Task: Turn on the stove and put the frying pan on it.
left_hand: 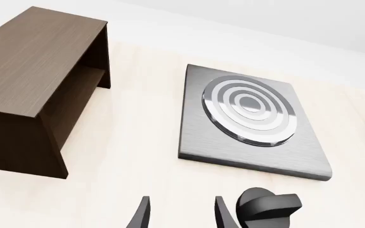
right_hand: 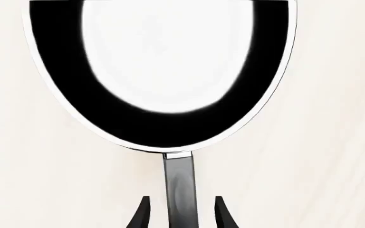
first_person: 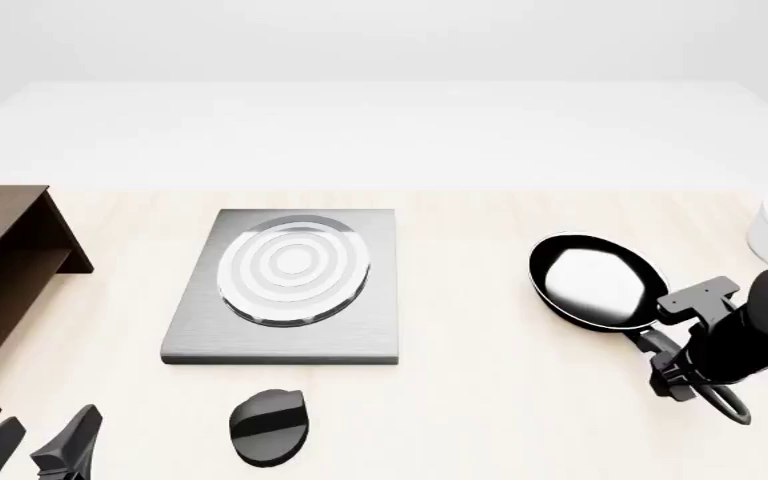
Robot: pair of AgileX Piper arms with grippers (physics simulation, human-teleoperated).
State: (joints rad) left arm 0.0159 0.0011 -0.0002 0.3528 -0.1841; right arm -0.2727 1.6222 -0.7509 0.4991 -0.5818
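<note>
The right gripper (right_hand: 179, 211) stands open astride the frying pan (first_person: 595, 280) handle (right_hand: 180, 185); close squarely. The left gripper (left_hand: 181, 213), open, hangs beside the knob (first_person: 268, 426).

Stove: we see a flat grey brushed-metal rectangular slab (left_hand: 249, 128) with a round burner of concentric silver rings (left_hand: 250, 109).
Knob: we see a separate black oval knob (left_hand: 268, 204), near the slab's closer edge.
Left gripper (left_hand: 182, 214): we see two dark fingertips, parted, beside the knob, holding nothing.
Shelf: we see a dark brown wooden shelf (left_hand: 33, 85), well apart from the slab.
Table: we see a pale wooden top (left_hand: 138, 142).
</note>
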